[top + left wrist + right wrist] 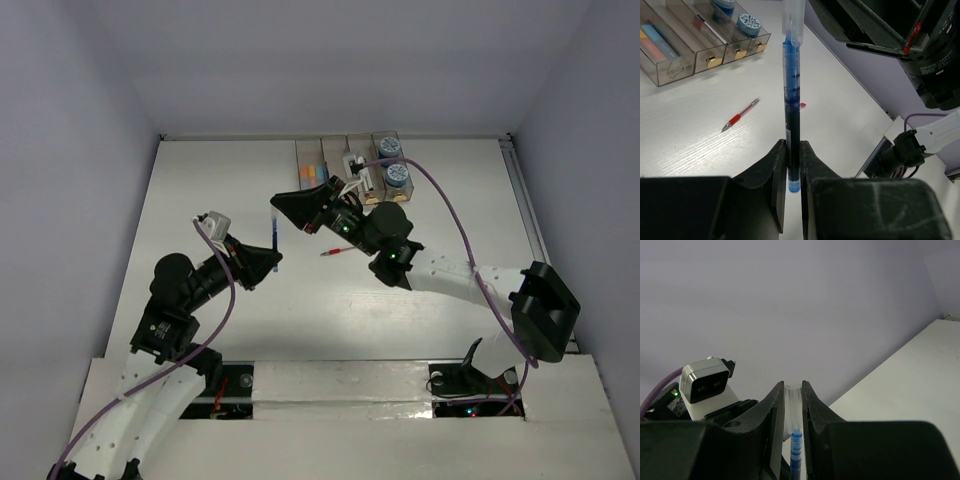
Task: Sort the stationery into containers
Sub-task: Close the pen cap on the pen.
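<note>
Step in hand, as judged: passing the blue pen (792,100) from one arm to the other, in the air above the bench (200,200).

Left hand (794,150) was clenched on the lower barrel of the pen, which stood straight out between its fingers. Right hand (794,390) had the clear cap end between its fingers and looked closed on it. Both hands therefore seemed to hold the same pen, well short of the containers (350,150) at the far edge.

Notes for doing it well:
- The right hand held only the cap end. If the arms drew apart while the left hand was clamped, the cap might slip off. The left hand should open fully first.
- The left hand should back off along the pen's axis to avoid levering it.
- Which compartment suits the pen could not be told for sure. The one with the rolls (397,175) looked wrong.

The red pen (335,252) lay loose on the bench, not yet sorted.
</note>
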